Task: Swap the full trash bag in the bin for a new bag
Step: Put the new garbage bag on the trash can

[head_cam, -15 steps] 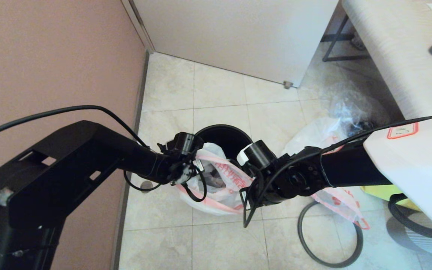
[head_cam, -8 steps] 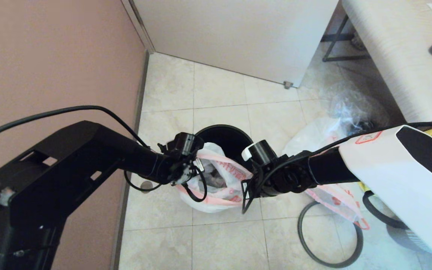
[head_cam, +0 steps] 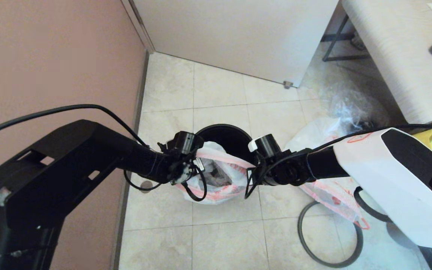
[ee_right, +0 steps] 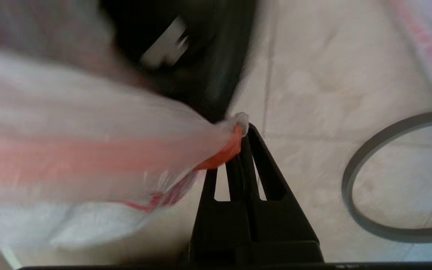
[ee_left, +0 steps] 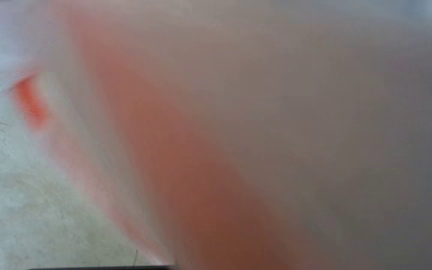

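Both grippers hold the full bag (head_cam: 216, 176) at the bin's (head_cam: 221, 135) six o'clock.
Right gripper (ee_right: 240, 140) fingers pinch its rim; left gripper (head_cam: 193, 168) fingers nearly closed on its rim.

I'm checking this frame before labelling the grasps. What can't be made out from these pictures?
- Left gripper: in the head view its fingers are hidden behind its own wrist and cables; the left wrist view is filled by blurred plastic of the full trash bag.
- Bag contents: only dark lumps show in the head view.
- Bin: its near side is covered by the bag and arms.
- New bag: partly under the right arm.
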{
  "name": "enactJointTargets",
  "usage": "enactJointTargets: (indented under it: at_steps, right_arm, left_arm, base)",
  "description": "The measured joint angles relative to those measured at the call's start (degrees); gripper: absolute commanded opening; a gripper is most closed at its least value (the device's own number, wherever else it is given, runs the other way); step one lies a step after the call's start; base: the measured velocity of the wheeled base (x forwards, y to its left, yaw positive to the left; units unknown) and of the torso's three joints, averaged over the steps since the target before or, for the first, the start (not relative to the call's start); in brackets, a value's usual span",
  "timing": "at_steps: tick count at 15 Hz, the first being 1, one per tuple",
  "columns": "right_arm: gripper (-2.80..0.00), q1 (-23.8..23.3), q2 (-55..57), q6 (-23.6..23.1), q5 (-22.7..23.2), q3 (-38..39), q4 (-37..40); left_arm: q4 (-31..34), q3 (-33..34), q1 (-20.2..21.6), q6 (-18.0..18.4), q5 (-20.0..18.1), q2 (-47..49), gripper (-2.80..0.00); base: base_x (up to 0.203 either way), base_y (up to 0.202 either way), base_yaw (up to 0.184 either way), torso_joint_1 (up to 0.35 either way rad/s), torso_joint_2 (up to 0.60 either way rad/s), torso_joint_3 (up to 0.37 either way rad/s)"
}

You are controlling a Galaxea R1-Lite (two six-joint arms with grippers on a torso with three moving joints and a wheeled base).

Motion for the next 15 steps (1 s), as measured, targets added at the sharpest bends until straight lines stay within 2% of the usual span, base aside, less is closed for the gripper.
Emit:
enactJointTargets:
  at_steps: [3, 6, 9, 12, 15]
  right_arm:
    - [-2.8, -1.51, 0.88, 1.93, -0.17, -3.67, 0.0]
    - [-2.8, -3.11, 1.27, 2.11, -0.17, -8.13, 0.09]
    - [-2.8, -4.13, 1.75, 1.92, 0.38, -12.45, -0.05]
    - [-2.8, -4.41, 1.92, 1.69, 2.06, -13.28, -0.26]
    - [-2.8, -4.5, 1.9, 1.23, 3.35, -13.3, -1.51]
  left_arm:
    - [0.91, 0.19, -0.13, -0.08, -0.35, -0.46, -2.8]
    - [1.58, 0.77, -0.3, -0.15, -3.67, -0.83, -2.8]
    - [2.44, 1.51, -1.08, -0.02, -5.21, -0.9, -2.8]
    - [2.87, 2.64, -1.38, 0.46, -9.79, -0.61, -2.8]
    - [2.7, 4.1, -1.41, 3.27, -12.81, -0.17, -2.8]
  base:
    - [0.0, 0.0, 0.0, 0.0, 0.0, 0.0]
    - [0.0, 0.0, 0.0, 0.0, 0.0, 0.0]
    - [0.0, 0.0, 0.0, 0.0, 0.0, 0.0]
    - [0.0, 0.0, 0.0, 0.0, 0.0, 0.0]
    - [0.0, 0.0, 0.0, 0.0, 0.0, 0.0]
